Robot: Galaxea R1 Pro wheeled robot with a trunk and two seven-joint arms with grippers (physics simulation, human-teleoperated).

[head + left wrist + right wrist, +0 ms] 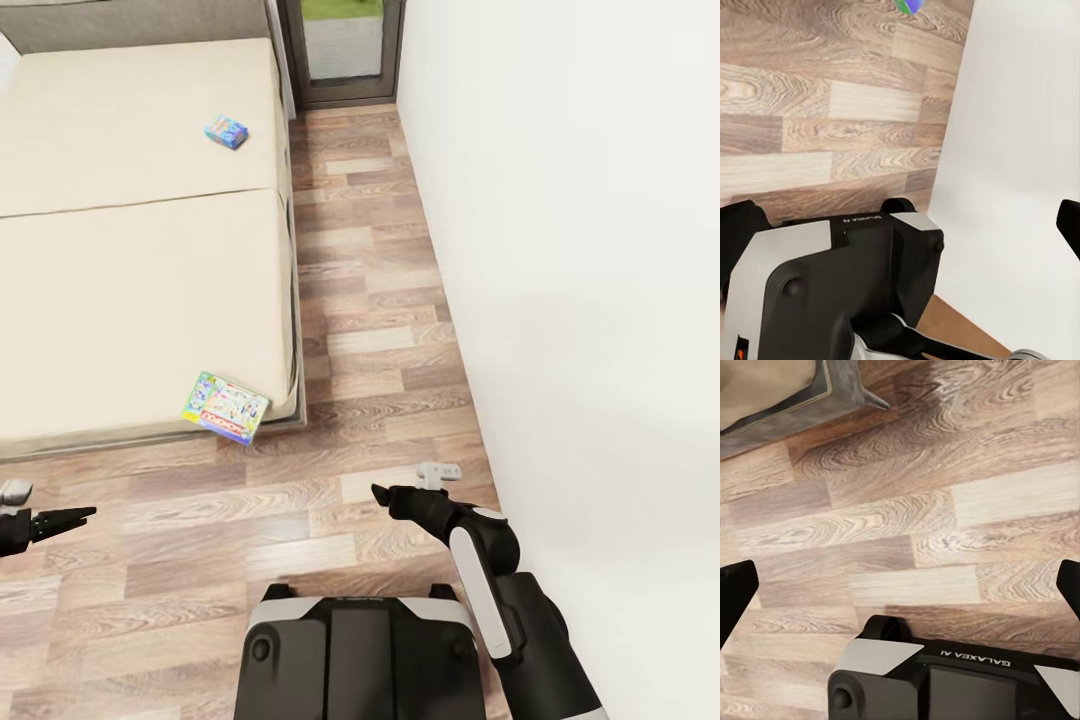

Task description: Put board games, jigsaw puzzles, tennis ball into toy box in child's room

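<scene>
Head view: near board game overhangs bed corner.

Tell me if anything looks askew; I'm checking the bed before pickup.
The nearer board game lies skewed at the bed's front corner, right at the mattress edge. The farther board game lies flat, well onto the mattress.

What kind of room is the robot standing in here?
Most likely a bedroom: a wide cream bed with two colourful board game boxes, one near its corner and one farther up, beside a wood-plank floor and a white wall.
</scene>
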